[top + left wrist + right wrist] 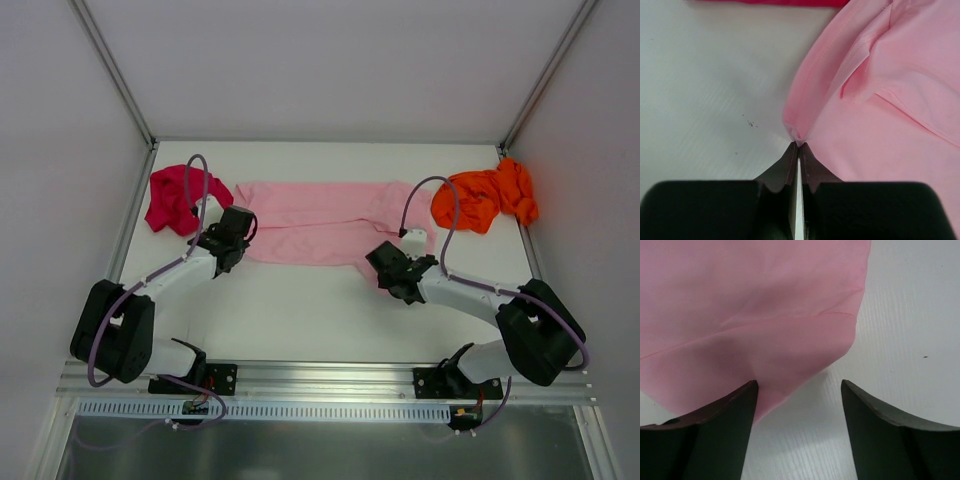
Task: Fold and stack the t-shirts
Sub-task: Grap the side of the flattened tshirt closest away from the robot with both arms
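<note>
The pink t-shirt (320, 222) is spread out sideways across the far middle of the white tabletop (300, 310), mostly flat but with a few folds and creases bunched toward its left end; the magenta-red t-shirt (172, 198) is crumpled in a heap just off that left end, near the far-left corner, and the orange t-shirt (487, 195) is a similar heap over by the far-right corner, close to the pink one's right end; so nothing's stacked, all three are lying separately. The left gripper (243, 238) is down at the pink shirt's left edge with its jaws pressed together, and the left wrist view shows the tips of the gripper (799, 147) pinching a little nub of pink fabric (890, 125) right at the hem, with a sliver of magenta-red (770, 2) at the top of that view. The right gripper (382, 258) is at the near-right corner of the pink shirt with its jaws spread wide; from the right wrist the gripper (799, 385) has the corner of the pink cloth (750, 305) lying between the fingers, up against one of them, with bare tabletop in front of the other; it isn't gripping anything.
</note>
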`<state>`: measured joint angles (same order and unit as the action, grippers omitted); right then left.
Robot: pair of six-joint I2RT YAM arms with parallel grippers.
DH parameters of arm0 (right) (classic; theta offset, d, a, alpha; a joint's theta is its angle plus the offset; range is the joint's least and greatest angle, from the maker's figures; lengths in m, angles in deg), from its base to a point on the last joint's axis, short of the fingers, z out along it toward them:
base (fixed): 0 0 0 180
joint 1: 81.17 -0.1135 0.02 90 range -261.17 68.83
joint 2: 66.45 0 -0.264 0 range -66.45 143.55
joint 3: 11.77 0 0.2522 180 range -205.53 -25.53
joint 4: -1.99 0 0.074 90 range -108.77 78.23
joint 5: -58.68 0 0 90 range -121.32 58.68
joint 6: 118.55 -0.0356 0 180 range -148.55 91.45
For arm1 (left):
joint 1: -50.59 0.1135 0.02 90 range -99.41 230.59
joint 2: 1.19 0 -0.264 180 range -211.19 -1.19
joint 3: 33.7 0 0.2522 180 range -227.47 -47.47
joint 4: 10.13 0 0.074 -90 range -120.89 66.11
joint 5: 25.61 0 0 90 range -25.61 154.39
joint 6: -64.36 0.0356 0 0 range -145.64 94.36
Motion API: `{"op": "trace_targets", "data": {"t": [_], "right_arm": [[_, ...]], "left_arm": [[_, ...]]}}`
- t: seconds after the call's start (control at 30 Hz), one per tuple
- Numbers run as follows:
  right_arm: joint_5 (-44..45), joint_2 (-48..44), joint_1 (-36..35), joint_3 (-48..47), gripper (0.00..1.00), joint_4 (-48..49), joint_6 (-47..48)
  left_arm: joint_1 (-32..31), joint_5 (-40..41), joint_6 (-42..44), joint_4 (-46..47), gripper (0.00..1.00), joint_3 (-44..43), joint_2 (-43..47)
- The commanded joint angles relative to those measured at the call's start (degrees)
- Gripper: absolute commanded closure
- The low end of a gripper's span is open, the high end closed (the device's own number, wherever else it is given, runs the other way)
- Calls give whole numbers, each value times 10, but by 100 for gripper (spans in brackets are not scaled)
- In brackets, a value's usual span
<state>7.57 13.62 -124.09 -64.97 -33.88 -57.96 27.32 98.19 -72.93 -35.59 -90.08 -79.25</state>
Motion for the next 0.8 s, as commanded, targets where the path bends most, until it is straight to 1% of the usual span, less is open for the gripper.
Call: {"op": "trace_targets", "data": {"t": [0.0, 0.03, 0.07, 0.17, 0.3, 0.33, 0.37, 0.53, 0.6, 0.7, 0.73, 0.77], "right_arm": [[-8, -13, 7, 9, 28, 35, -18], [-9, -11, 8, 10, 34, 39, -17], [-14, -5, 11, 13, 56, 47, -13], [-24, 9, 16, 14, 85, 65, -11], [-34, 21, 16, 17, 87, 94, 1], [-35, 22, 16, 19, 91, 98, 6], [-36, 20, 16, 20, 99, 106, 8], [-28, -4, 11, 30, 99, 136, 27], [-18, -6, 8, 13, 99, 134, 46], [21, -5, -1, -45, 99, 103, 77], [48, -4, -4, -63, 99, 69, 83], [63, -6, -7, -100, 99, 57, 94]], "left_arm": [[-2, 23, 7, 5, 100, 2, 21], [-2, 24, 7, 5, 100, 4, 23], [-2, 24, 8, 6, 100, 8, 26], [-2, 23, 10, 11, 100, 13, 32], [-2, 25, 11, 11, 100, 17, 36], [-2, 24, 11, 12, 100, 17, 36], [-2, 23, 11, 14, 100, 18, 36], [-5, 23, 17, 22, 100, 19, 30], [-11, 23, 19, 28, 100, 19, 26], [-20, 26, 25, 33, 100, 13, 16], [-23, 29, 24, 31, 100, 11, 13], [-25, 32, 24, 30, 100, 11, 13]]}}
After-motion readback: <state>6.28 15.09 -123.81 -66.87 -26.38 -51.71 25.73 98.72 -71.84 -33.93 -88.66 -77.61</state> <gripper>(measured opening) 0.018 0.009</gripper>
